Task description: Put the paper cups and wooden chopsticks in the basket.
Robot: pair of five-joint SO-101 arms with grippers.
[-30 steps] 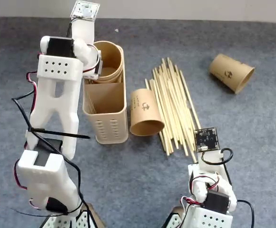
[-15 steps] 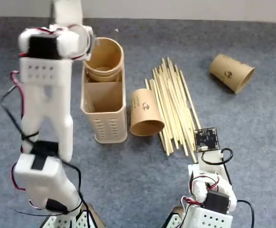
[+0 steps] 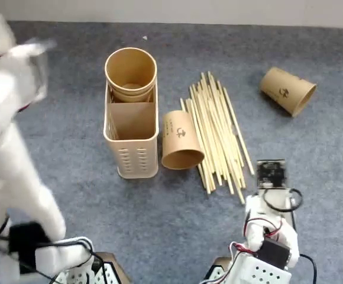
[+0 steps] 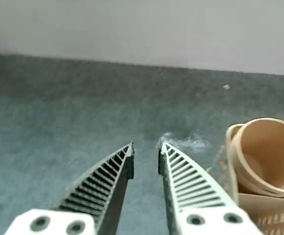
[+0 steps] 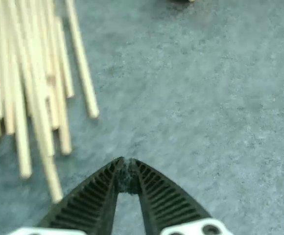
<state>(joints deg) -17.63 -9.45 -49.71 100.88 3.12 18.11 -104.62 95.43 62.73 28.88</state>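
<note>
A tan basket [image 3: 137,160] stands on the grey carpet with a stack of nested paper cups [image 3: 130,71] upright in its far compartment. Another paper cup [image 3: 180,141] lies on its side beside the basket, touching a pile of wooden chopsticks [image 3: 216,133]. One more cup [image 3: 288,90] lies farther off at the back right. My left gripper [image 4: 145,149] is open and empty, held above the carpet to one side of the basket's cups [image 4: 267,156]. My right gripper [image 5: 126,164] is shut and empty, low over the carpet just off the near ends of the chopsticks [image 5: 29,88].
The left arm [image 3: 9,136] rises tall and blurred at the left edge of the high view. The right arm's base [image 3: 269,236] sits at the near edge. Bare carpet lies right of the chopsticks and in front of the basket. A pale wall borders the far side.
The left arm has lifted off the basket and swung left, with the cups now uncovered in the far compartment. The right arm has shifted slightly right.
</note>
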